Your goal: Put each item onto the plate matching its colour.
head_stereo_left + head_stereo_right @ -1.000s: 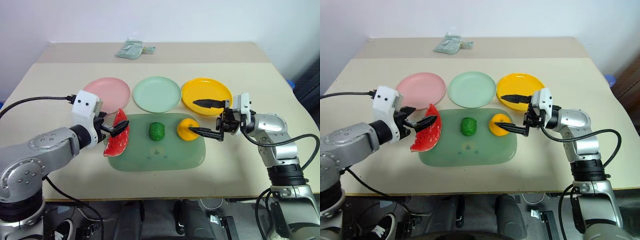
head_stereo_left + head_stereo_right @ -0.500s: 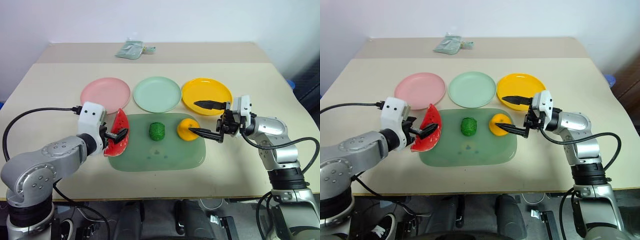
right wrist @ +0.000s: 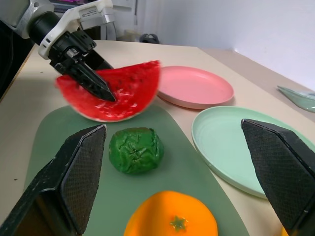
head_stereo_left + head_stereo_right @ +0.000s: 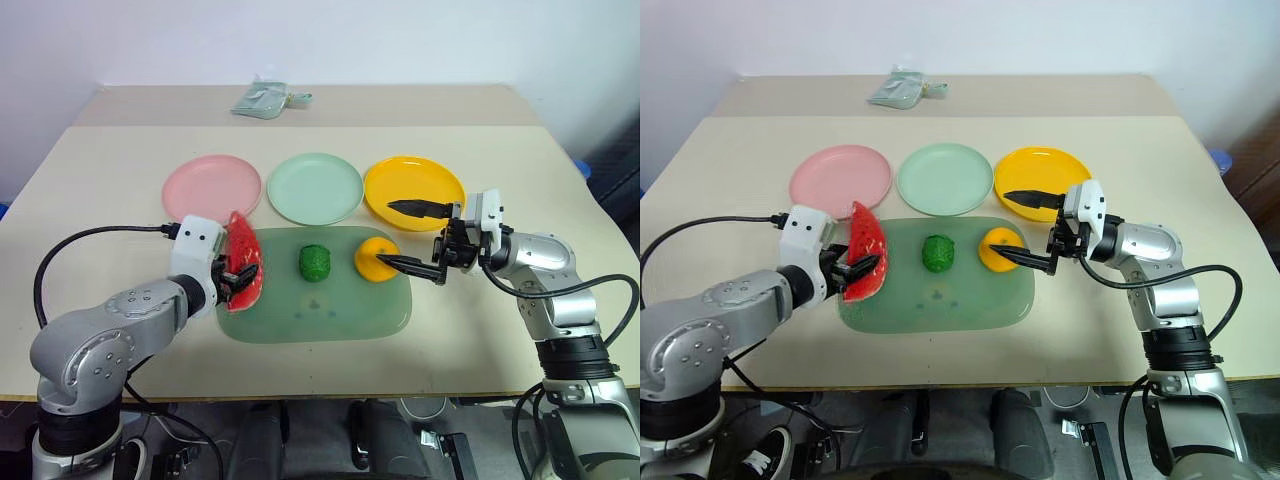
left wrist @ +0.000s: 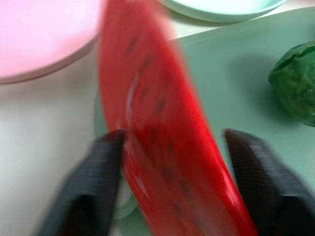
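A red watermelon wedge [image 4: 243, 262] stands on edge at the left end of the green board [image 4: 330, 312]. My left gripper [image 4: 236, 272] is closing on it, one black finger on each side, as the left wrist view shows [image 5: 174, 135]. A bumpy dark-green lump [image 4: 314, 262] lies mid-board. The round orange fruit [image 4: 372, 256] sits at the board's right end. My right gripper [image 4: 385, 233] is open beside it, one finger over the yellow plate [image 4: 430, 178], the other by the fruit's near side. The pink plate [image 4: 212, 185] and mint plate [image 4: 314, 187] lie behind the board.
A pale green packet [image 4: 265, 100] lies far back on the table. The three plates stand in a row just behind the board. Bare tabletop [image 4: 120, 160] lies left of the pink plate and along the front edge.
My left gripper sank a little and began closing on the watermelon wedge, which tipped from leaning flat to standing on edge. The right arm stayed put.
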Available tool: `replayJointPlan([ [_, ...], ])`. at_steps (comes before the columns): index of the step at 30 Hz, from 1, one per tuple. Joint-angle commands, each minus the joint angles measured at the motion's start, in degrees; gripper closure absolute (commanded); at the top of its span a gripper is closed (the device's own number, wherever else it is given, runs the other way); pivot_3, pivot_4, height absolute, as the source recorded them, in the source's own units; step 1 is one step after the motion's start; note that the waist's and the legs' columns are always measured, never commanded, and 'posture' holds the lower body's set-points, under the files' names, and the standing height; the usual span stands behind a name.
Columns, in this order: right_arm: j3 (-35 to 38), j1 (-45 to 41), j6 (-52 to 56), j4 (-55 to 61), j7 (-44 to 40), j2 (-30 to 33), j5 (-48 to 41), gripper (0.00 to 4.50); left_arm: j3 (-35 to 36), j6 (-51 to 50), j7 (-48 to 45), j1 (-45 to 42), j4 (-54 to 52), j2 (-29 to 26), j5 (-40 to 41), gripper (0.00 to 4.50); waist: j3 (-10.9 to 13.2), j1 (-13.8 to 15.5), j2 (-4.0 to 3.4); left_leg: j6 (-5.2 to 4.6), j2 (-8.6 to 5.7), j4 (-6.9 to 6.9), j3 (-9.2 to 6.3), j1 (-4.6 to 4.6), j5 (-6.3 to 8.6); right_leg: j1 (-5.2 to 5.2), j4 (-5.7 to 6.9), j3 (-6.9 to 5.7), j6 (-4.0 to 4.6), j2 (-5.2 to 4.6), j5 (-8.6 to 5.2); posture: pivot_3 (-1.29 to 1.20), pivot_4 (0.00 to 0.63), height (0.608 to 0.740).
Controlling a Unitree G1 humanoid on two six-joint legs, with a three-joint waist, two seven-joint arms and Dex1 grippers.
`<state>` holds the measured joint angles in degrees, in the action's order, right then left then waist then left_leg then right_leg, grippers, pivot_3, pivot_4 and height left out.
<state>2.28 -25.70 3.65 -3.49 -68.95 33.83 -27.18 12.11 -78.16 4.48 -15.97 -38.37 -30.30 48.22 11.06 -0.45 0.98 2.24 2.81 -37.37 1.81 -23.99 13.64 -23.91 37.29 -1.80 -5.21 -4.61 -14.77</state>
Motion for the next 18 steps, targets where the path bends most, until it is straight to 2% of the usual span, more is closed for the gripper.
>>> replayJointPlan([
  [1, 1.07, 0.02, -0.09, 2.55, 0.39, 0.72, -0.27, 0.00, -0.06, 0.84, -1.18, -0.78, -0.69, -0.03, -1.57, 3.33, 0.00, -0.01, 0.00, 0.00, 0.00, 0.00, 0.00, 0.00, 0.00, 0.00, 0.00, 0.00, 0.00, 0.00, 0.00, 0.00, 0.150, 0.740],
  [3, 1.07, -0.03, -0.08, 2.51, 0.51, 0.74, -0.23, 0.00, -0.09, 0.41, -1.42, -1.72, -1.02, 0.06, -2.08, 3.91, 0.00, 0.02, 0.00, 0.00, 0.00, 0.00, 0.00, 0.00, 0.00, 0.01, 0.00, 0.00, 0.00, 0.00, 0.00, 0.00, 0.150, 0.740],
  [18, 0.77, -0.19, -0.03, 2.64, 1.08, 0.86, 0.00, 0.00, -0.97, 2.56, -5.44, -7.31, 1.59, -1.57, -7.71, 4.00, 0.00, -0.08, 0.00, 0.00, 0.00, 0.01, -0.01, 0.00, 0.00, 0.01, -0.02, 0.00, 0.00, 0.01, 0.00, 0.00, 0.150, 0.740],
])
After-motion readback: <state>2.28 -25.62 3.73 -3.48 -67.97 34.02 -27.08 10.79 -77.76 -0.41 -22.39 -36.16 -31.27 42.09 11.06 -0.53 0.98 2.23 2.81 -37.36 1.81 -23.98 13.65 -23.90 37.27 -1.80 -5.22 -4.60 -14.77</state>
